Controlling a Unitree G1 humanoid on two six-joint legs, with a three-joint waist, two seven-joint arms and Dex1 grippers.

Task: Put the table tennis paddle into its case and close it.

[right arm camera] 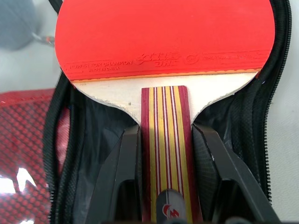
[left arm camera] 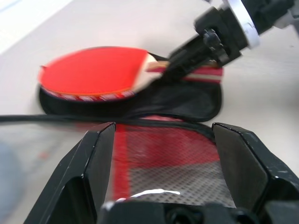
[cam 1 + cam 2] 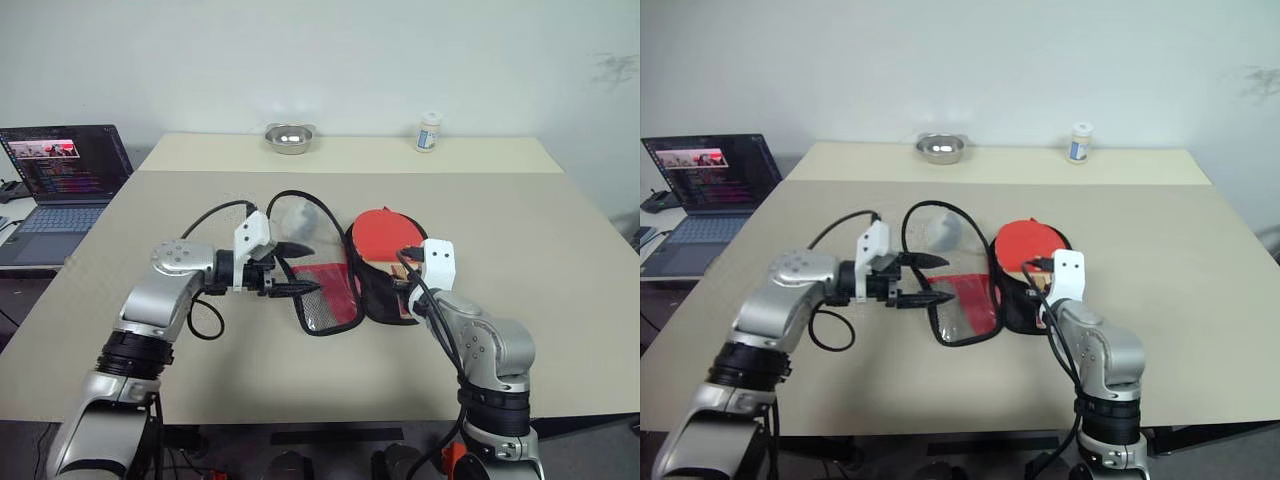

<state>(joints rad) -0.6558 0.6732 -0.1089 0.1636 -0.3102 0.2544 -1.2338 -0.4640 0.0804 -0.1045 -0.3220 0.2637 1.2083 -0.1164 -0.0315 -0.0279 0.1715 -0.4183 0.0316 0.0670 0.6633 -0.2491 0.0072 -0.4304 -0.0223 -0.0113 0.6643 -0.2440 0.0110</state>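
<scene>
**Paddle seated in open case, handle pinched by right fingers**

The table tennis paddle (image 1: 163, 42) lies with its red blade inside the open black half of its case (image 3: 385, 300), blade toward 12 o'clock and handle toward 6 o'clock from the robot. The right gripper (image 1: 163, 177) has its fingers pinching the striped wooden handle, one on each narrow side edge, just below the pale shoulder of the blade. The case lies open near the middle of the worktop (image 3: 560, 260). Its second flap, red with mesh (image 3: 325, 300), lies flat at 9 o'clock of the paddle, joined to the black half along their shared edge.

The left gripper (image 3: 290, 270) hangs over the mesh flap's 9 o'clock edge with fingers spread and nothing between them.

Handling judgement: the paddle looks rigid and light. The handle is the proper hold, since the rubber face is grippy and marks easily. The case looks soft and limp, so the flap will likely sag when lifted. It is best taken at the stiffer zip-bound rim. The zip pull cannot be made out.

At 12 o'clock, well apart from the case, stand a metal bowl (image 3: 289, 138) and a small bottle (image 3: 429, 131). A laptop (image 3: 62, 180) sits off the worktop at 10 o'clock.
</scene>
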